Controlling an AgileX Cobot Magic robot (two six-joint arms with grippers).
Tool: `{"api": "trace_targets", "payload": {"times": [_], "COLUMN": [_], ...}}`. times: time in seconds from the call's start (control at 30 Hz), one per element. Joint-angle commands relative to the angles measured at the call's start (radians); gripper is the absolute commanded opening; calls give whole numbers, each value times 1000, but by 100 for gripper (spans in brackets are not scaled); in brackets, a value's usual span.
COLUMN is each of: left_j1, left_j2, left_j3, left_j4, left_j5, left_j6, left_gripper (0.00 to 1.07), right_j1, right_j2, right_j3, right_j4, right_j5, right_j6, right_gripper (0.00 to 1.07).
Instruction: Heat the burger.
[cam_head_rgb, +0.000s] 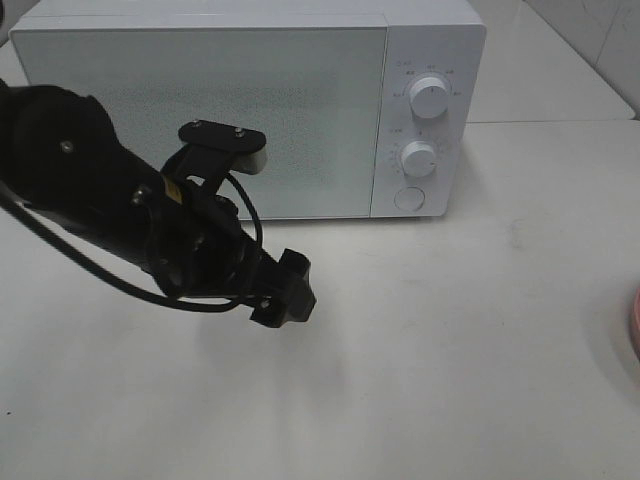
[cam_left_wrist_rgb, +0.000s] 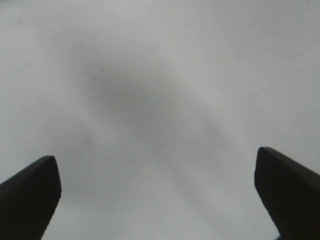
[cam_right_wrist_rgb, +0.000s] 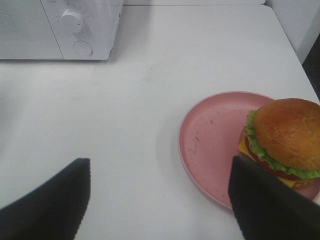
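Note:
The burger (cam_right_wrist_rgb: 285, 140), with a golden-brown bun, green lettuce, red tomato and yellow cheese, sits on the right side of a round pink plate (cam_right_wrist_rgb: 210, 135) in the right wrist view. My right gripper (cam_right_wrist_rgb: 159, 200) is open and empty above the table, just beside the plate. It is out of the exterior high view, where only the plate's rim (cam_head_rgb: 635, 320) shows and the burger is out of frame. The white microwave (cam_head_rgb: 200, 120) stands at the back with its door shut. My left gripper (cam_head_rgb: 285, 295) hangs in front of it, open and empty (cam_left_wrist_rgb: 160, 195) over bare table.
The microwave has two knobs (cam_head_rgb: 430, 97) (cam_head_rgb: 419, 158) and a round button (cam_head_rgb: 409, 198) on its right panel. Its corner also shows in the right wrist view (cam_right_wrist_rgb: 30, 30). The left arm and its cable (cam_head_rgb: 120, 200) cover part of the door. The white table (cam_head_rgb: 450, 380) runs to the front.

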Motion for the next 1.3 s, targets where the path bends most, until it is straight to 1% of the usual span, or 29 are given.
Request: {"api": "trace_targets", "payload": {"times": [0.03, 0.07, 0.1, 0.13, 0.17, 0.2, 0.23, 0.27, 0.3, 0.33, 0.37, 0.4, 0.43, 0.47, 0.5, 0.53, 0.57, 0.6, 0.63, 0.73, 0.77, 0.83, 0.87, 0.9, 1.0, 1.07, 1.13, 1.17, 1.3], "left_j1": [35, 56, 56, 102, 131, 131, 163, 220, 220, 285, 285, 312, 377, 377, 441, 465, 465, 515, 515, 608, 608, 655, 655, 679, 704, 707, 710, 710, 710], "left_j2": [-96, -115, -115, -145, -160, -160, -173, -204, -204, -233, -233, -244, -271, -271, -300, -312, -312, -344, -344, -410, -410, -465, -465, -508, -574, -595, -671, -671, -778], "left_j3": [0, 0, 0, 0, 0, 0, 0, 0, 0, 0, 0, 0, 0, 0, 0, 0, 0, 0, 0, 0, 0, 0, 0, 0, 0, 0, 0, 0, 0], "left_j4": [-1, -4, -4, -3, -3, -3, -3, -3, -3, -1, -1, 4, 13, 13, 16, 19, 19, 32, 32, 86, 86, 130, 130, 158, 196, 201, 208, 208, 210], "left_j5": [156, 183, 183, 236, 269, 269, 294, 365, 365, 436, 436, 465, 523, 523, 585, 614, 614, 663, 663, 750, 750, 799, 799, 826, 849, 852, 852, 852, 849], "left_j6": [-7, -23, -23, -52, -63, -63, -66, -66, -66, -66, -66, -66, -67, -67, -67, -67, -67, -67, -67, -78, -78, -110, -110, -129, -157, -158, -159, -159, -159], "left_gripper": [98, 98, 98, 98, 98, 98, 98, 98, 98, 98, 98, 98, 98, 98, 98, 98, 98, 98, 98, 98, 98, 98, 98, 98, 98, 98, 98, 98, 98], "right_j1": [-4, -4, -4, -4, -4, -4, -4, -4, -4, -4, -4, -4, -4, -4, -4, -4, -4, -4, -4, -4, -4, -4, -4, -4, -4, -4, -4, -4, -4], "right_j2": [-27, -27, -27, -27, -27, -27, -27, -27, -27, -27, -27, -27, -27, -27, -27, -27, -27, -27, -27, -27, -27, -27, -27, -27, -27, -27, -27, -27, -27], "right_j3": [2, 2, 2, 2, 2, 2, 2, 2, 2, 2, 2, 2, 2, 2, 2, 2, 2, 2, 2, 2, 2, 2, 2, 2, 2, 2, 2, 2, 2], "right_j4": [-6, -6, -6, -6, -6, -6, -6, -6, -6, -6, -6, -6, -6, -6, -6, -6, -6, -6, -6, -6, -6, -6, -6, -6, -6, -6, -6, -6, -6], "right_j5": [-1, -1, -1, -1, -1, -1, -1, -1, -1, -1, -1, -1, -1, -1, -1, -1, -1, -1, -1, -1, -1, -1, -1, -1, -1, -1, -1, -1, -1], "right_j6": [-11, -11, -11, -11, -11, -11, -11, -11, -11, -11, -11, -11, -11, -11, -11, -11, -11, -11, -11, -11, -11, -11, -11, -11, -11, -11, -11, -11, -11], "right_gripper": [75, 75, 75, 75, 75, 75, 75, 75, 75, 75, 75, 75, 75, 75, 75, 75, 75, 75, 75, 75, 75, 75, 75, 75, 75, 75, 75, 75, 75]}}
